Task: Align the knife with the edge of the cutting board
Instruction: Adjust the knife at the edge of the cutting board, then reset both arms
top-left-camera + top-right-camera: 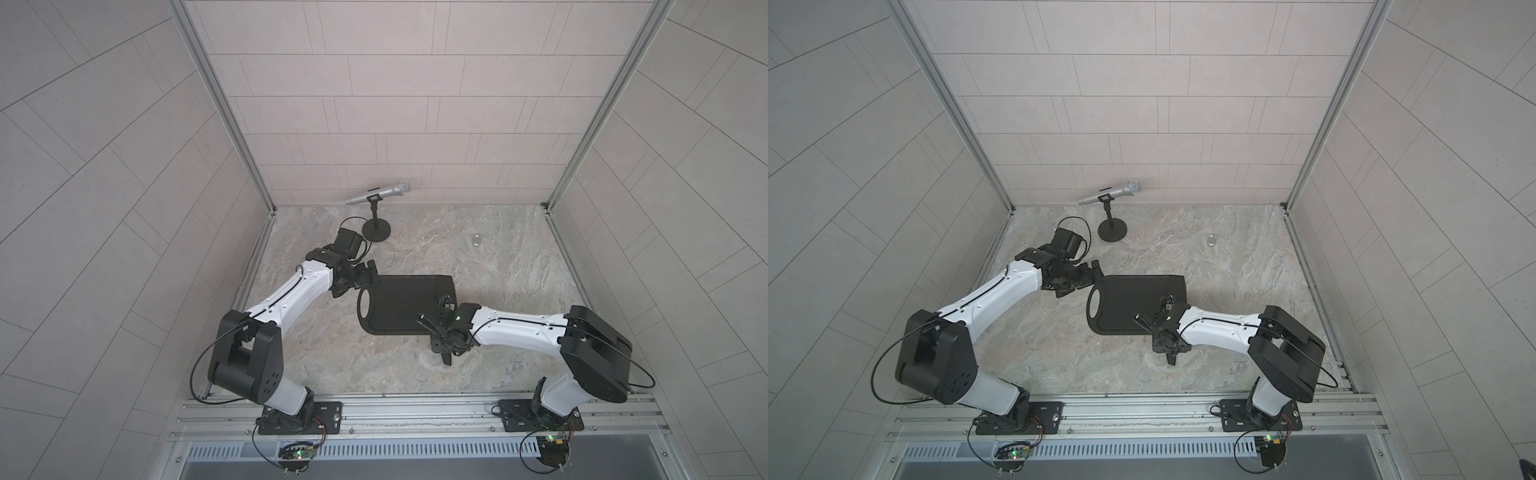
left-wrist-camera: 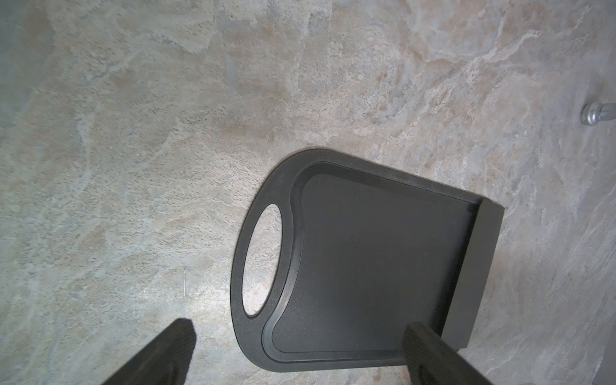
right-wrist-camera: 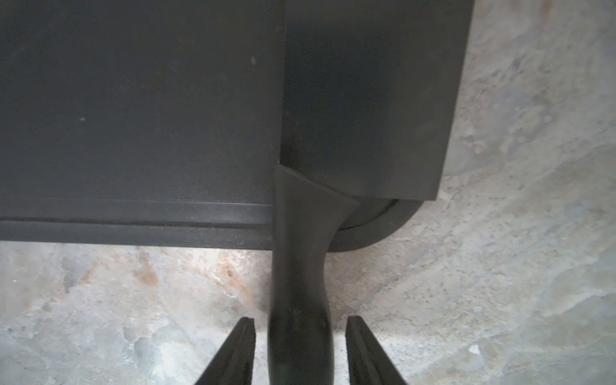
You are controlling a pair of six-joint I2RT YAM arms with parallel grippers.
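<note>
Standing behind board point(image 1: 399, 303), microphone point(image 1: 378, 192), maybe small ring point(image 1: 476, 240)

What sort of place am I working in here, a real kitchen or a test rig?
Most likely a lab recording booth, not a kitchen: tile-look wall panels held in aluminium posts, a stone-patterned tabletop, and a microphone on a stand at the back.

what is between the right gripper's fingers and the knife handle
Only bare table on each side, in the right wrist view: both fingers stand clear of the knife handle.
</note>
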